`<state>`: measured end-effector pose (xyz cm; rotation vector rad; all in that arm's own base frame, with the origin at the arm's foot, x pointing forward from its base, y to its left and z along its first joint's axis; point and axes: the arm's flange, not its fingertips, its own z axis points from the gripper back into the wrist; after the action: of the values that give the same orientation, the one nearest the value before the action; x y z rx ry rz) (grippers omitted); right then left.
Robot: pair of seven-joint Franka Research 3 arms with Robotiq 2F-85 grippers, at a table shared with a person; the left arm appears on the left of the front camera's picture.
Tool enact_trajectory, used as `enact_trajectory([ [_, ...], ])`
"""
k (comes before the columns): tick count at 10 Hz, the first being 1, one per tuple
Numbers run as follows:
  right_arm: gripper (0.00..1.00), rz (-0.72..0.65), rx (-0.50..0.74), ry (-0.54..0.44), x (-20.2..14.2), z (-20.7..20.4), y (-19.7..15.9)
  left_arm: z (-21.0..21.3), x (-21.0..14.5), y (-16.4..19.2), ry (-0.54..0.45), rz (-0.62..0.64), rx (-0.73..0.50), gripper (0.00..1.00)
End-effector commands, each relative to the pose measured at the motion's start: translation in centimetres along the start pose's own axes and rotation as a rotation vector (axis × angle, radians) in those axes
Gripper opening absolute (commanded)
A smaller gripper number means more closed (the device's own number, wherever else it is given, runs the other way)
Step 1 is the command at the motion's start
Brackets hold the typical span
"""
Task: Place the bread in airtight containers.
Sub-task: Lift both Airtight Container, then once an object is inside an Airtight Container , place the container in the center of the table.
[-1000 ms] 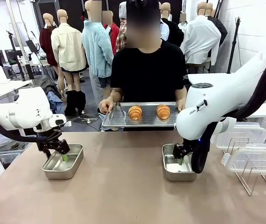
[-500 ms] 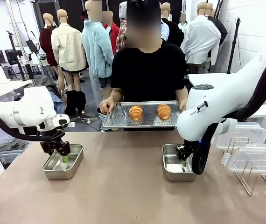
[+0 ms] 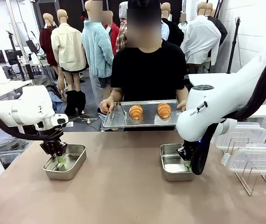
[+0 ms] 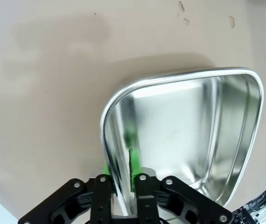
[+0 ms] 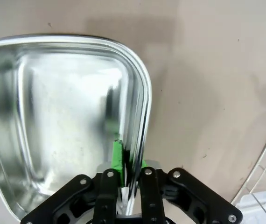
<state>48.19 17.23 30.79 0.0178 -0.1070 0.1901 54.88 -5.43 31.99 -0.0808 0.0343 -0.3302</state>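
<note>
The tan table [image 3: 123,196] ran across the lower half of the front view, with a person [image 3: 149,70] in a black shirt at its far edge, top centre. Both of the person's hands held a perforated tray [image 3: 119,120] level above that edge. The left arm came in from the left of the frame and bent down, and the left gripper [image 3: 58,156] pointed into the left pan [image 3: 74,161] at lower left. The right arm curved in from the right, and the right gripper [image 3: 187,162] dropped to the right pan [image 3: 170,164] just right of centre. I counted two steel pans, both with nothing in them, and two rolls [image 3: 136,112] side by side on the tray, well apart from either pan. Clear lids [image 3: 249,156] and a wire rack [image 3: 256,179] sat at the far right. The front view left the grips hard to read. The left wrist view showed that gripper clamped over the pan's rim, one green pad inside the wall and one outside. The right wrist view showed the same pinch on the other pan's wall, with rack wires at the frame's right edge. I could not tell whether either pan was clear of the table.
</note>
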Motion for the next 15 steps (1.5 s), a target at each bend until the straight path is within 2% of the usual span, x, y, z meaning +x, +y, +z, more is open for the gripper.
enact_trajectory([
  [1, 0.0, -0.034, 0.005, -0.002, -0.2, -0.7, 0.4, 0.6, -0.6, 0.0, 0.018, 0.018, 0.002, 0.0],
  [4, 0.0, -0.06, -0.012, 0.02, -0.3, 0.2, 0.2, 1.2, -1.1, -0.2, 0.021, 0.05, -0.018, 0.0],
  [5, 0.0, -0.031, -0.067, 0.098, 0.6, 0.7, 0.4, 1.4, -1.3, -0.4, 0.039, 0.065, -0.037, 0.0],
  [6, 0.0, -0.017, 0.001, 0.0, 0.0, 0.3, 0.0, 0.4, -0.4, -0.1, 0.017, 0.016, -0.007, 0.0],
  [15, 0.0, -0.02, -0.008, 0.021, 0.2, 0.5, 0.0, 0.2, -0.5, -0.2, 0.032, 0.023, -0.012, 0.0],
])
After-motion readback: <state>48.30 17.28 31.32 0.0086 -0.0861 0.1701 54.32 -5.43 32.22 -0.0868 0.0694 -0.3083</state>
